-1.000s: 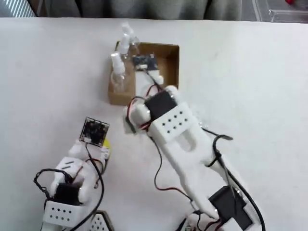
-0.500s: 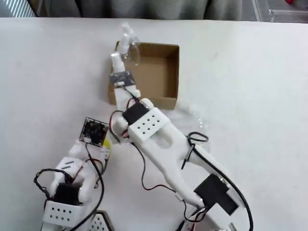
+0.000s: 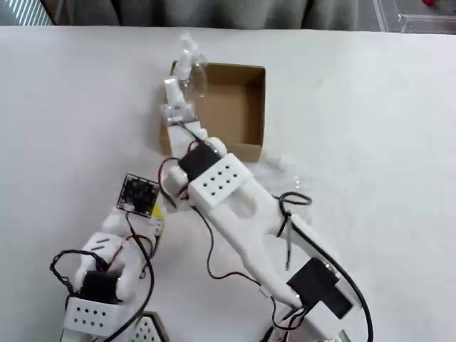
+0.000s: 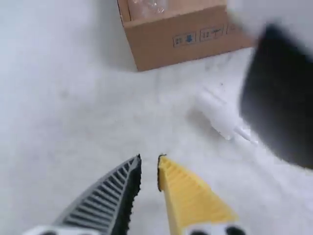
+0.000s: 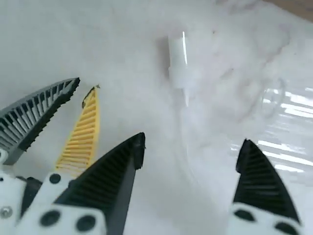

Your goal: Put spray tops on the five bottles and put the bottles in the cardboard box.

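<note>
The left gripper sat low over the table, nearest the arm bases. Its grey and yellow fingers were drawn nearly together, with only a narrow slit at the tips, and they gripped nothing.

Ahead of it and toward the right, one loose spray top lay on its side on the bare table, short of the cardboard box. The right wrist view showed its white cap and thin dip tube.

The right gripper was poised low over the table near this spray top. Its two black fingers were spread wide with nothing between them. They made no contact with the spray top, which lay beyond the fingertips. The left gripper's fingers lay close by, to one side. In the high view, the right arm stretched diagonally across the table, with its wrist at the box's near left corner.

Faint clear shapes lay on the table beside the box's near right corner. They were a clear bottle lying on its side.

The cardboard box stood open beyond the wrist. Three clear bottles with spray tops fitted were inside it, along the left wall. The nearest bottle stood by the middle of that wall. The farther two leaned at the far left corner, with their tops projecting past the rim.
</note>
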